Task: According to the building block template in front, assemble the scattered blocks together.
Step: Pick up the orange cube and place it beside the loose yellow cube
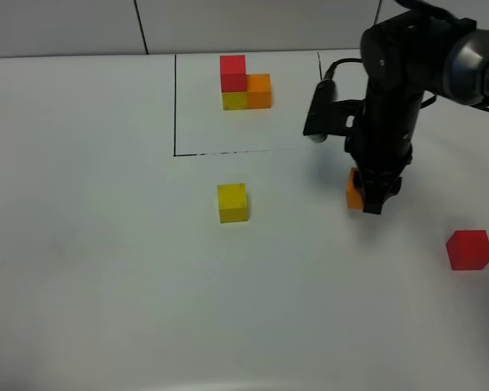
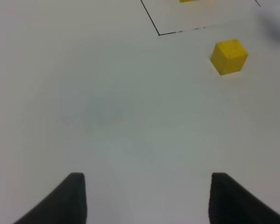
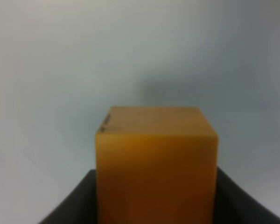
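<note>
The template (image 1: 244,83) is a joined trio, red on yellow with orange beside, inside thin black lines at the back. The loose yellow cube (image 1: 232,203) sits in front of the frame and also shows in the left wrist view (image 2: 229,56). The loose red cube (image 1: 469,249) lies at the right edge. My right gripper (image 1: 373,199) points down and is shut on the orange cube (image 1: 354,191), which fills the right wrist view (image 3: 156,158) between the fingers (image 3: 70,205). My left gripper (image 2: 149,200) is open and empty over bare table, well away from the yellow cube.
The white table (image 1: 106,244) carries the drawn black frame line (image 1: 175,106), whose corner shows in the left wrist view (image 2: 158,33). The right arm (image 1: 399,73) stands just outside the frame's front right corner. A grey wall runs behind the table.
</note>
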You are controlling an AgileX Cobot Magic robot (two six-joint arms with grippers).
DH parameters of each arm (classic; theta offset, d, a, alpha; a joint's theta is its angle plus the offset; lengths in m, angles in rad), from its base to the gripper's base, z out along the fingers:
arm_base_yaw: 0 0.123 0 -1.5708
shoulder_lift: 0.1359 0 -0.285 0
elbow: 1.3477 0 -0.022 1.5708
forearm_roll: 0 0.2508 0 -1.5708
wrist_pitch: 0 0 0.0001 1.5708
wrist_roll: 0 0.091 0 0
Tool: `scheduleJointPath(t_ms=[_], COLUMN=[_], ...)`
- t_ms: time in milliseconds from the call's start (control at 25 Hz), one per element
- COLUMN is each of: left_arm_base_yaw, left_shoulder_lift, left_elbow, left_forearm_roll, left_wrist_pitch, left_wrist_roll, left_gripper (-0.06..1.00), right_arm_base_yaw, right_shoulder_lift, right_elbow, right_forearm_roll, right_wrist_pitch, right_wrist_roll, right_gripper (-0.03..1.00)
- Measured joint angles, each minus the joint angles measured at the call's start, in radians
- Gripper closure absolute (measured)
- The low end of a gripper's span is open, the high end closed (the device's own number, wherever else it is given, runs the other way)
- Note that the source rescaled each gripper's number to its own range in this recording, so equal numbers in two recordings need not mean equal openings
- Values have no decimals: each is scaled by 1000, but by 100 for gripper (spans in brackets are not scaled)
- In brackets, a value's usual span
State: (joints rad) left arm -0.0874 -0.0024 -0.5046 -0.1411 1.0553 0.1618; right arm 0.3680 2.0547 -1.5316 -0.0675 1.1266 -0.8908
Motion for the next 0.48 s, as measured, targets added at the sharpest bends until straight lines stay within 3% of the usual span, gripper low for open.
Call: scheduleJointPath(t_ms=[480], left_arm_base_yaw=[0], left_shoulder_lift=[0], left_elbow=[0], left_forearm_roll=[0], left_wrist_pitch=[0], left_wrist_roll=[0], left_gripper=[55], right_arm_base_yaw=[118], right_shoulder_lift=[49], right_elbow=[-2], right_forearm_roll=[97], right_wrist_pitch=[-98], right_wrist_roll=[-101], right_gripper=[95])
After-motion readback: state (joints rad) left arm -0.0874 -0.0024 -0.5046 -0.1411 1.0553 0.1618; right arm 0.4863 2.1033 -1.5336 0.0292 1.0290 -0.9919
